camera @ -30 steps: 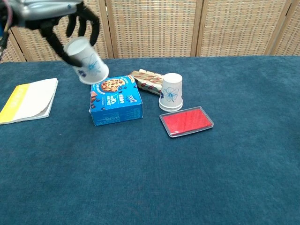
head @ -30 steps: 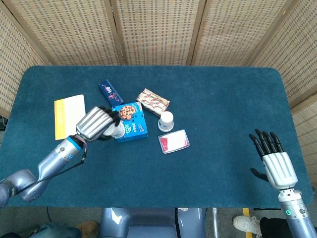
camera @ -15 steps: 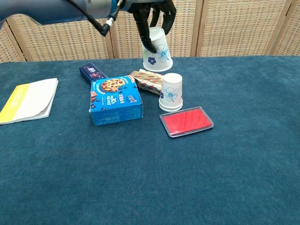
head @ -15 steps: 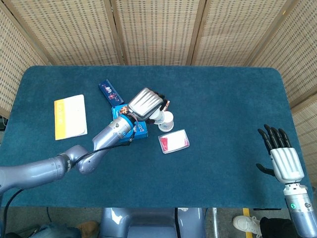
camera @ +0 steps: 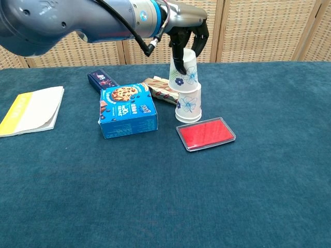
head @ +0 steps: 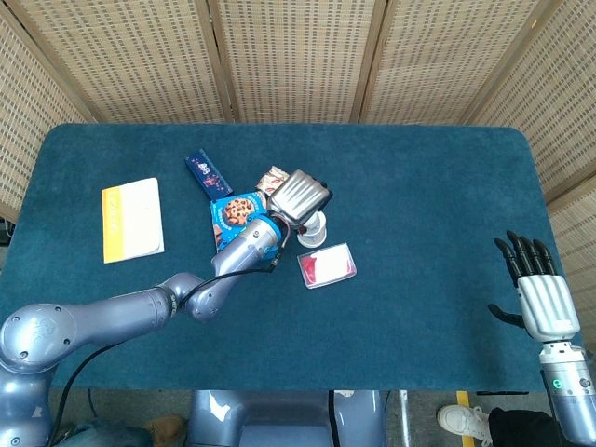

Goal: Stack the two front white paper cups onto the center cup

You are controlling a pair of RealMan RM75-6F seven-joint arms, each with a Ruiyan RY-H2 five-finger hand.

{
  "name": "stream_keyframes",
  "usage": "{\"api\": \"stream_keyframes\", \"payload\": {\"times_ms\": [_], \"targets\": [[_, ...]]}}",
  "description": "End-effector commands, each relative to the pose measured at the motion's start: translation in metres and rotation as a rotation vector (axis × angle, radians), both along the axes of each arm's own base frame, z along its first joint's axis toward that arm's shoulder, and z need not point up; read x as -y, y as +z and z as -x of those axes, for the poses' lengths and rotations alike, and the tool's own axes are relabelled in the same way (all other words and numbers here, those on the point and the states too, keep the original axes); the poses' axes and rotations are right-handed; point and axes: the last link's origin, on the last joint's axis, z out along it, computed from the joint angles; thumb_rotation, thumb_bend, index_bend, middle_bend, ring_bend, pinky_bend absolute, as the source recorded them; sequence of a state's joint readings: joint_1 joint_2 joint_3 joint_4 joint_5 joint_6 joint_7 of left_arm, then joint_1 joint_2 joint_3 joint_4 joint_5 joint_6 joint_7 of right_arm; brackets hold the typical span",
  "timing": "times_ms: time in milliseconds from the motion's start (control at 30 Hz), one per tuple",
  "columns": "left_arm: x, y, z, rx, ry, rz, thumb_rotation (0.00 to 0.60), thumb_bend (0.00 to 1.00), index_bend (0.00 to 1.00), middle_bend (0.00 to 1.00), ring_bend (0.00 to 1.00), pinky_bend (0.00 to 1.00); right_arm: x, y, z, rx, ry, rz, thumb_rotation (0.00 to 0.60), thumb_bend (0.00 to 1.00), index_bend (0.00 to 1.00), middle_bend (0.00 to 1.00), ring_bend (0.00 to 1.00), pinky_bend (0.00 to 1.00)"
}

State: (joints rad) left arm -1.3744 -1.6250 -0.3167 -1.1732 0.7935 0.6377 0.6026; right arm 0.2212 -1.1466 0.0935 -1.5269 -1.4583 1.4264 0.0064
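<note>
Left hand gripping upper cup, lowering onto center cup; seating depth unclear. Second cup being stacked. Right hand spread, empty.

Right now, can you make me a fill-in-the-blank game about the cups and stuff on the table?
1. The left hand holds a white paper ____ over the center cup.
2. The flat case in front of the center cup is colored ____.
3. The cookie box is colored ____.
4. The right hand holds ____.

Missing words: cup; red; blue; nothing
</note>
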Motion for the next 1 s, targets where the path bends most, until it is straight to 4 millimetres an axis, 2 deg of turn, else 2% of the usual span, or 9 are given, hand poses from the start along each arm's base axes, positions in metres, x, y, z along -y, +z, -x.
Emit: {"api": "stream_keyframes", "payload": {"times_ms": [33, 200, 300, 400, 467, 533, 700, 867, 1000], "targets": [[-0.002, -0.008, -0.003, -0.008, 0.005, -0.001, 0.600, 0.15, 0.60, 0.46, 0.49, 0.53, 0.000, 0.000, 0.000, 0.001, -0.001, 0.001, 0.600, 0.00, 0.00, 0.00, 0.00, 0.00], [-0.005, -0.016, -0.007, 0.000, 0.007, -0.003, 0.600, 0.15, 0.59, 0.46, 0.49, 0.53, 0.000, 0.001, 0.001, 0.003, -0.001, 0.004, 0.600, 0.00, 0.00, 0.00, 0.00, 0.00], [-0.005, -0.024, -0.010, 0.007, 0.004, -0.004, 0.600, 0.14, 0.54, 0.41, 0.46, 0.51, 0.000, 0.003, 0.002, 0.006, -0.003, 0.009, 0.600, 0.00, 0.00, 0.00, 0.00, 0.00], [-0.006, -0.028, -0.010, 0.014, 0.013, 0.009, 0.600, 0.06, 0.32, 0.21, 0.25, 0.38, -0.001, 0.004, 0.002, 0.007, -0.005, 0.011, 0.600, 0.00, 0.00, 0.00, 0.00, 0.00], [-0.006, -0.033, -0.009, 0.009, 0.031, 0.033, 0.600, 0.00, 0.10, 0.05, 0.08, 0.27, -0.001, 0.005, 0.002, 0.008, -0.006, 0.015, 0.600, 0.00, 0.00, 0.00, 0.00, 0.00], [-0.006, -0.034, -0.009, 0.018, 0.040, 0.047, 0.600, 0.00, 0.01, 0.00, 0.01, 0.20, -0.001, 0.005, 0.003, 0.009, -0.008, 0.016, 0.600, 0.00, 0.00, 0.00, 0.00, 0.00], [-0.005, -0.030, -0.007, 0.034, 0.021, 0.032, 0.600, 0.00, 0.00, 0.00, 0.00, 0.15, -0.001, 0.006, 0.003, 0.010, -0.011, 0.015, 0.600, 0.00, 0.00, 0.00, 0.00, 0.00], [-0.004, 0.006, 0.020, 0.119, 0.001, -0.034, 0.600, 0.00, 0.00, 0.00, 0.00, 0.01, -0.003, 0.005, 0.003, 0.011, -0.007, 0.008, 0.600, 0.00, 0.00, 0.00, 0.00, 0.00], [-0.002, 0.033, 0.049, 0.149, 0.001, -0.094, 0.600, 0.00, 0.00, 0.00, 0.00, 0.00, -0.004, 0.005, 0.001, 0.013, 0.006, 0.006, 0.600, 0.00, 0.00, 0.00, 0.00, 0.00]]}}
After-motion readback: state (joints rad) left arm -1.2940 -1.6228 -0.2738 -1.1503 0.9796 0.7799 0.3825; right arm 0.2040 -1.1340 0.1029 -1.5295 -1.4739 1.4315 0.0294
